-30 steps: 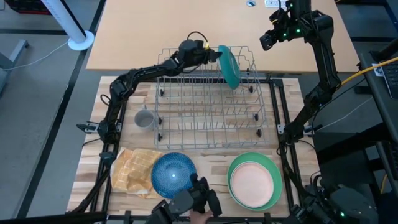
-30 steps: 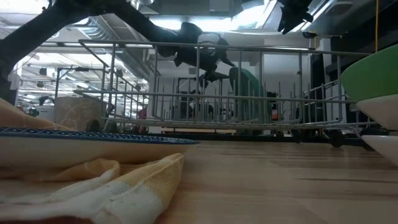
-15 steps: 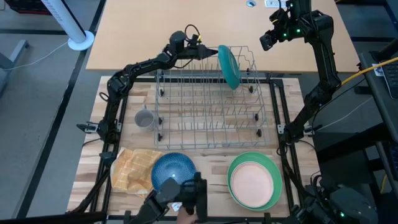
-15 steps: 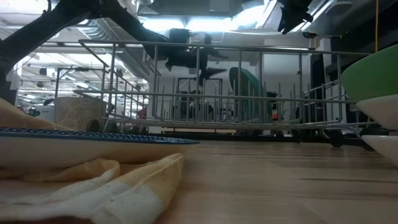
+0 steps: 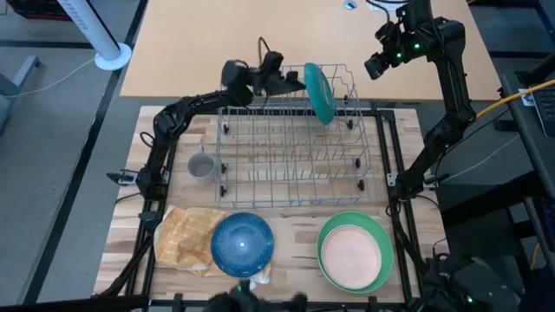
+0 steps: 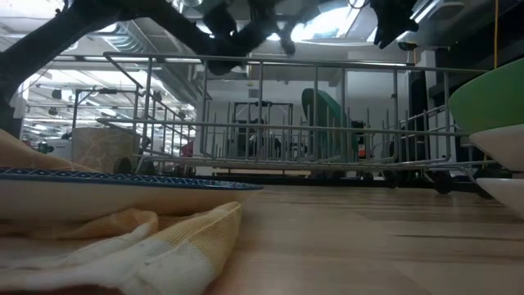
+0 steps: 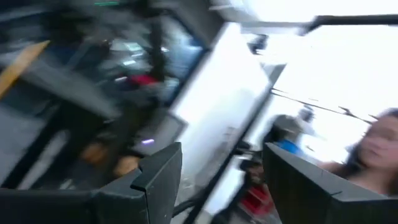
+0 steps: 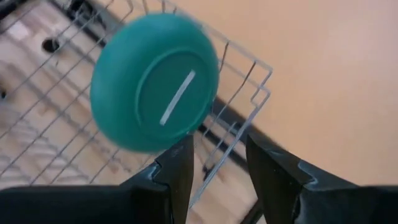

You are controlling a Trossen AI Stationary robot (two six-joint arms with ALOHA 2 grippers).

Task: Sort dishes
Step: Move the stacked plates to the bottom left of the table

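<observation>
The grey wire rack [image 5: 292, 137] sits in the middle of the wooden table [image 5: 295, 243]. A teal plate [image 5: 318, 92] stands on edge in the rack's far row, toward 1 o'clock from the rack centre.

The left gripper [image 5: 290, 81] hangs above the rack's far rail, at about 9 o'clock from the teal plate and just beside it, not touching. Its fingers [image 7: 163, 171] are spread apart with nothing between them.

The right gripper [image 5: 378, 65] is raised beyond the rack's far right corner, at about 2 o'clock from the teal plate and well apart from it. Its fingers [image 8: 180, 165] stand parted and empty.

The grey mug [image 5: 201, 165] stands at 9 o'clock of the rack, just beside its wall. At 7 o'clock of the rack, the blue plate [image 5: 242, 244] rests partly on the yellow checked cloth [image 5: 186, 237]. At 5 o'clock, the peach plate [image 5: 351, 256] lies inside the green plate [image 5: 381, 234].
</observation>
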